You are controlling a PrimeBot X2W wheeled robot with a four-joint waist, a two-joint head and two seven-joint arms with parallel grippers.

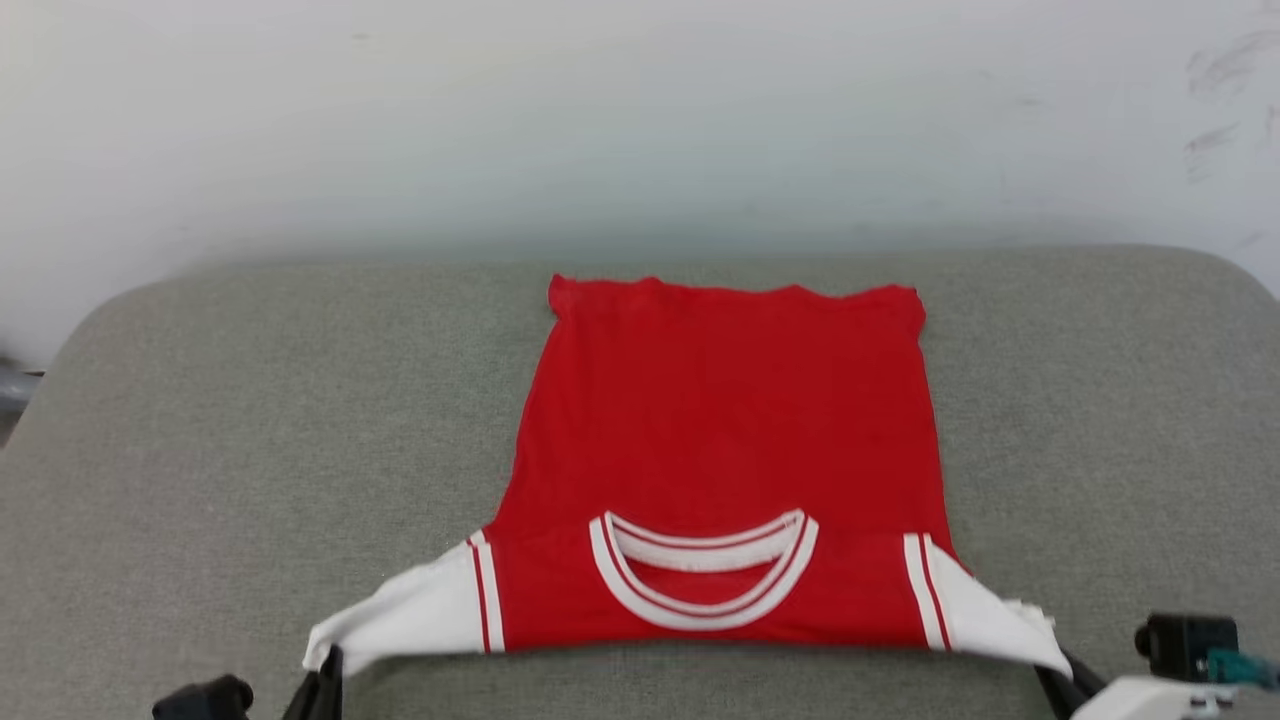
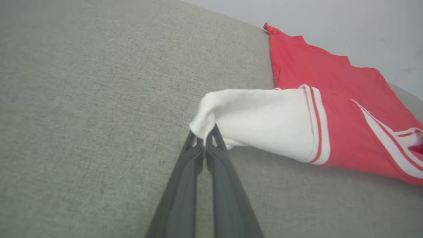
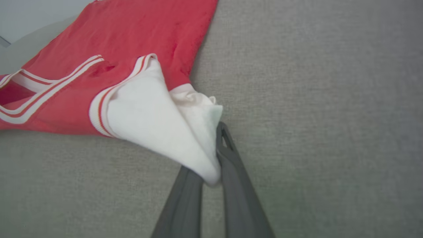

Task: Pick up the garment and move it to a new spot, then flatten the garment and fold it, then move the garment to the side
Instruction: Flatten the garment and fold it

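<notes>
L claw (image 2: 204, 138), R claw (image 3: 216, 153) pinch garment (image 1: 725, 420).

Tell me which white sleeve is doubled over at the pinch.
The right sleeve, held in the right tool: it is doubled over with crumpled cloth behind. The left sleeve runs smooth to the left tool.

I work in a plain indoor room that looks more like a test or work space than a furnished home, though I cannot tell more exactly. Before me lies a wide padded surface (image 1: 200, 450) covered in coarse grey-green woven cloth, its corners rounded, with a bare white wall (image 1: 640, 120) behind it that carries dark scuff marks (image 1: 1215, 100) at its upper right. The garment (image 1: 720, 430) lies spread on that cloth as on a folding bench.
</notes>
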